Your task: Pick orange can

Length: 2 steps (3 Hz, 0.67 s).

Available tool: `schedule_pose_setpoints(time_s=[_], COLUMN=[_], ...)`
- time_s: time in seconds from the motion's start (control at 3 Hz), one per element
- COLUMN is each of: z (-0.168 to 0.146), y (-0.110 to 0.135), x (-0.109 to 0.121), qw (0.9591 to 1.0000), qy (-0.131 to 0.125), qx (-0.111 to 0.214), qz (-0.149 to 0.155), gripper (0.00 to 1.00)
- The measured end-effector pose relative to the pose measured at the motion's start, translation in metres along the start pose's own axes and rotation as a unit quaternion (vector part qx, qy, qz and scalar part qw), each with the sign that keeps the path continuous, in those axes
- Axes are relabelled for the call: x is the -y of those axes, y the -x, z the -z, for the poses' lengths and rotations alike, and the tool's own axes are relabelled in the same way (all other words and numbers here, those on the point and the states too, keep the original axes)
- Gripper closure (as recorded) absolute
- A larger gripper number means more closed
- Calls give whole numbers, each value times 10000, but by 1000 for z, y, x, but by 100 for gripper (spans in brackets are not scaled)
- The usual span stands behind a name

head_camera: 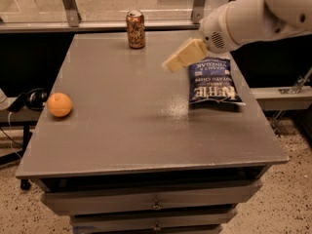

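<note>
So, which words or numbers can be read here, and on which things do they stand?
"POTATO CHIPS" and "VINEGAR": on the blue chip bag.
Large word on it: probably "KETTLE", blurred.
On the orange can: print too blurred to read.
On the claw, hovering beside the bag: no text.

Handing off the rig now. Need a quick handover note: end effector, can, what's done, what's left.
End effector: in the air over the table, by the chip bag's near-left corner, not touching the can.
Can: upright at the far edge, further back and left of the end effector.
Orange: left edge, not the target.
Done: no grasp yet.
Left: reach the can, grasp, lift.
</note>
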State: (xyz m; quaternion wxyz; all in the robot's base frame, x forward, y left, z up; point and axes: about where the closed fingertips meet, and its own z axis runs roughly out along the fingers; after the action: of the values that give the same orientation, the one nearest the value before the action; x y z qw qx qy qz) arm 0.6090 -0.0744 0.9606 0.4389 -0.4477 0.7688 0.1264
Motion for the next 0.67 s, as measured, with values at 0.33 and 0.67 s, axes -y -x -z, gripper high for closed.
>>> schedule_pose_setpoints(time_s=[0.33,0.67], z=[-54,-105], y=[14,35], x=[25,66], qw=[9987,9931], qy=[-251,-690], qx=[434,939], qz=[-100,-106], gripper=[0,0])
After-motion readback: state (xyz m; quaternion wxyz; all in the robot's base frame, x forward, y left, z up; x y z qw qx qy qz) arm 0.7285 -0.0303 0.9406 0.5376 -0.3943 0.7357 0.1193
